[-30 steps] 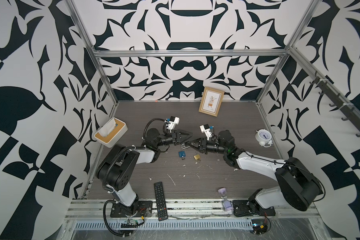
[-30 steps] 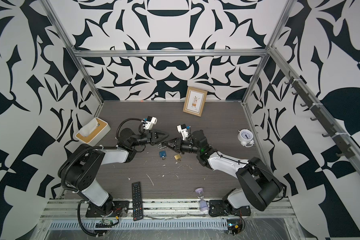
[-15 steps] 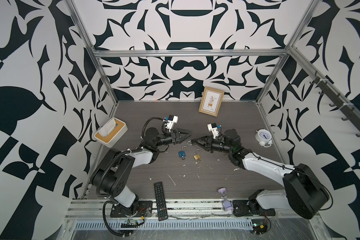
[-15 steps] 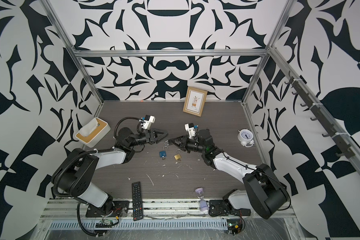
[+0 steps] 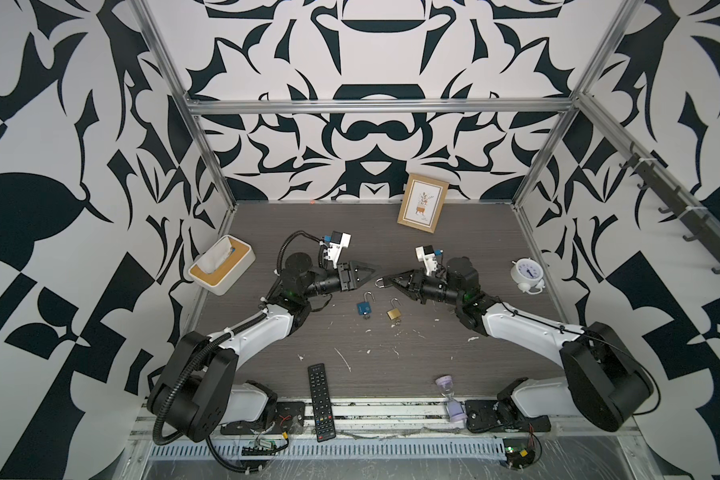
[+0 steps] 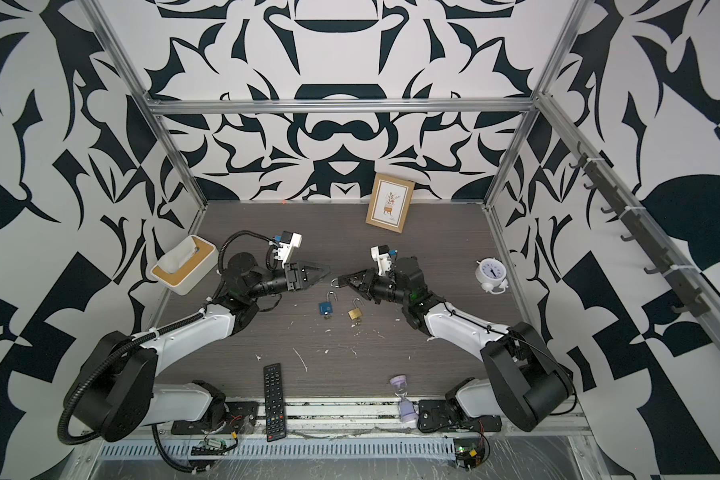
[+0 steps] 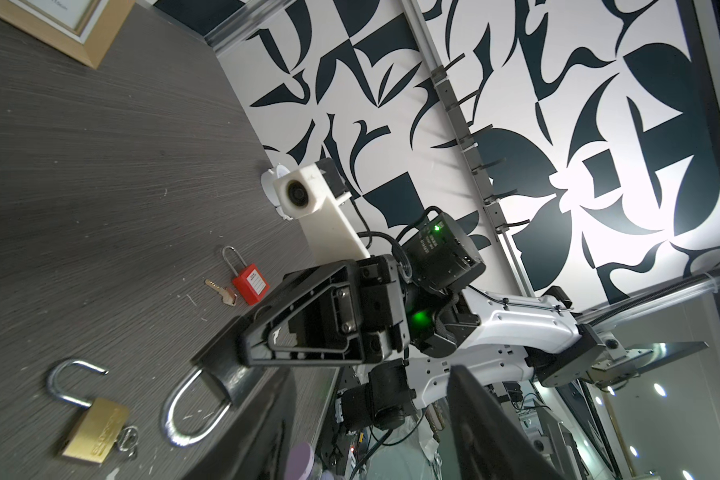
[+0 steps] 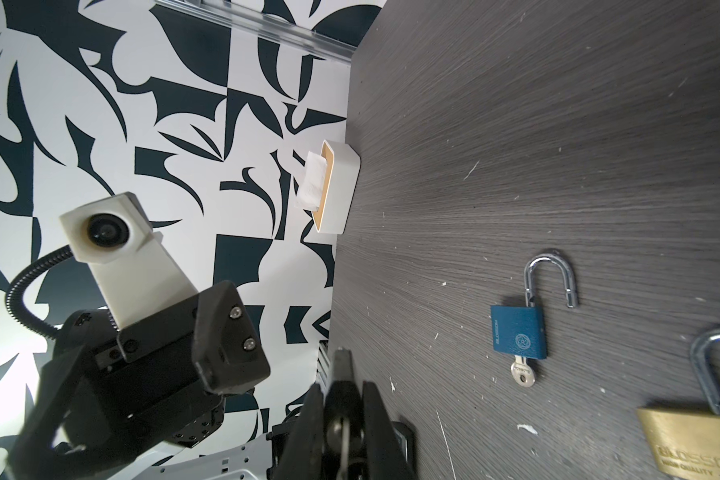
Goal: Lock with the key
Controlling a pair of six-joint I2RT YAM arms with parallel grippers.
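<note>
Both top views: the right claw (image 5: 391, 280) is clamped on a dark-bodied padlock with a silver shackle (image 5: 378, 284), pointed at the left claw (image 5: 373, 270), which is close but not touching. A small blue padlock (image 5: 363, 307) and a brass padlock (image 5: 393, 312) lie on the dark wood-grain surface (image 5: 433, 232) between the arms, shackles popped.

Left wrist view: the left claw's fingers (image 7: 487, 424) are spread wide with nothing in them, and the held padlock sits right in front.

Right wrist view: the blue one has a silver key (image 8: 522, 374) stuck in its bottom.
</note>
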